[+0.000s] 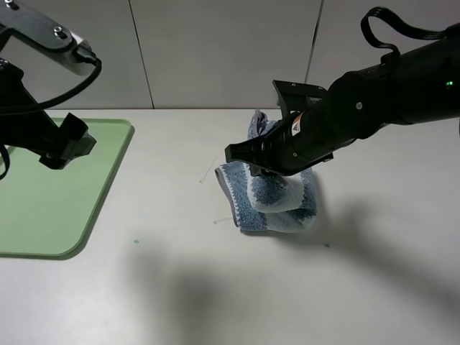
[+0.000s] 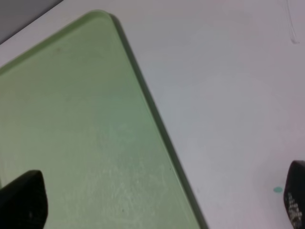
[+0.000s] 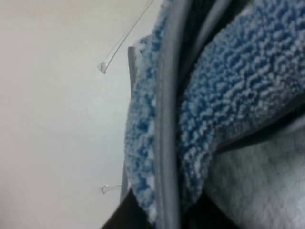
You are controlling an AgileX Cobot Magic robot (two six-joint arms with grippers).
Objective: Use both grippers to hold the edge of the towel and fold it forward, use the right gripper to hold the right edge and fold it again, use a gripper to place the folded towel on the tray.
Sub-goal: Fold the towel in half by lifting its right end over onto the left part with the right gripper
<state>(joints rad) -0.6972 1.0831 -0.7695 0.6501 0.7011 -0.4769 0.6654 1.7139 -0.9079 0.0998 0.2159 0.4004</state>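
Observation:
The blue-and-white striped towel (image 1: 277, 205) is folded into a bundle at the table's middle. My right gripper (image 1: 262, 169) is shut on its upper folds, and the lower part hangs down to the table. In the right wrist view the towel (image 3: 228, 95) fills the right part of the frame, and its grey hem (image 3: 167, 119) runs between the dark fingertips of the right gripper (image 3: 164, 217). My left gripper (image 1: 68, 147) hovers over the light-green tray (image 1: 43, 208) at the left. In the left wrist view the left gripper (image 2: 159, 202) is open and empty above the tray's corner (image 2: 71, 119).
Two thin clear plastic strips (image 1: 208, 171) (image 1: 223, 221) lie on the table left of the towel; they also show in the right wrist view (image 3: 124, 43). Small teal specks (image 1: 135, 242) (image 1: 327, 245) mark the white table. A grey panelled wall stands behind.

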